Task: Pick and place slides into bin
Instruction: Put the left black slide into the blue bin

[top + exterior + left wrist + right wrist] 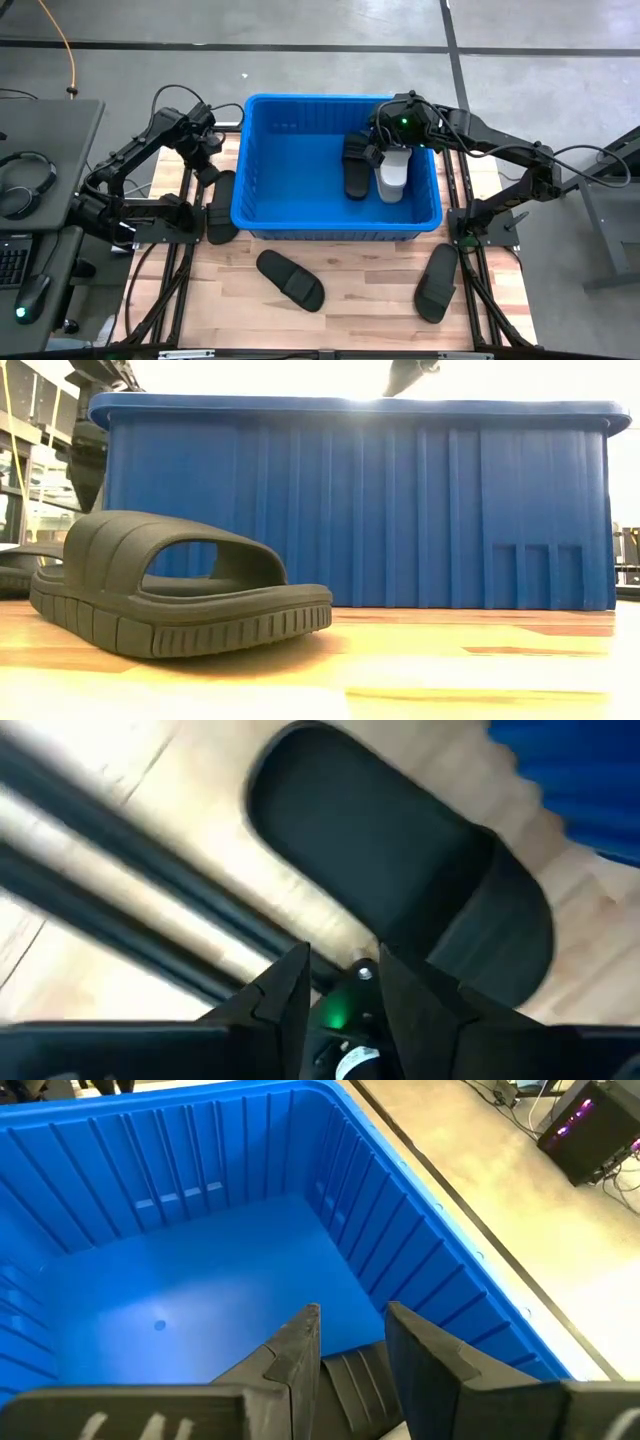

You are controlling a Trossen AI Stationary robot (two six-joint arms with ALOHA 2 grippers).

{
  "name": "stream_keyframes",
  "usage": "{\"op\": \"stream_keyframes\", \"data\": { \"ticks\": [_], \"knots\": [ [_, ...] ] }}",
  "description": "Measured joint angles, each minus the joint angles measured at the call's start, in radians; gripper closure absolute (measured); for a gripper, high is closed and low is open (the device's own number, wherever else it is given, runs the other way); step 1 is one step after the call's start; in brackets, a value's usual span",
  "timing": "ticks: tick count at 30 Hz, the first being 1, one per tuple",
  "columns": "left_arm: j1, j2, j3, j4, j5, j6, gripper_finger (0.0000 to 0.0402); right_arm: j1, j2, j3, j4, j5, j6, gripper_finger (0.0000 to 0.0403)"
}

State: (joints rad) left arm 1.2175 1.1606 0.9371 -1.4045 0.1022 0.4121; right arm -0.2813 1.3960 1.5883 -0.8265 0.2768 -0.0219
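Around the wooden table (350, 290) we note headphones (25, 180) on a grey desk at left. The bin (300, 215) holds one black slide (357, 170) and a light grey slide (392, 172), side by side.

Right gripper (383, 150) hangs over them, fingers parted, nothing pinched.

Left gripper (205, 160) sits above the black slide beside the bin (222, 205), fingers parted, empty.

Two more black slides (290, 278) lie in front.
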Motion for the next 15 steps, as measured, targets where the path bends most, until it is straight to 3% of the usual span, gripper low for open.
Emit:
{"op": "stream_keyframes", "data": {
  "ticks": [5, 15],
  "knots": [
    [0.000, 0.000, 0.000, 0.002, 0.078, 0.120, 0.0291, 0.000, 0.000, 0.000, 0.000, 0.000, 0.022, 0.0297],
    [0.000, 0.000, -0.057, 0.058, 0.058, 0.271, 0.0291, 0.000, 0.000, 0.000, 0.000, 0.003, 0.067, 0.0297]
  ]
}}
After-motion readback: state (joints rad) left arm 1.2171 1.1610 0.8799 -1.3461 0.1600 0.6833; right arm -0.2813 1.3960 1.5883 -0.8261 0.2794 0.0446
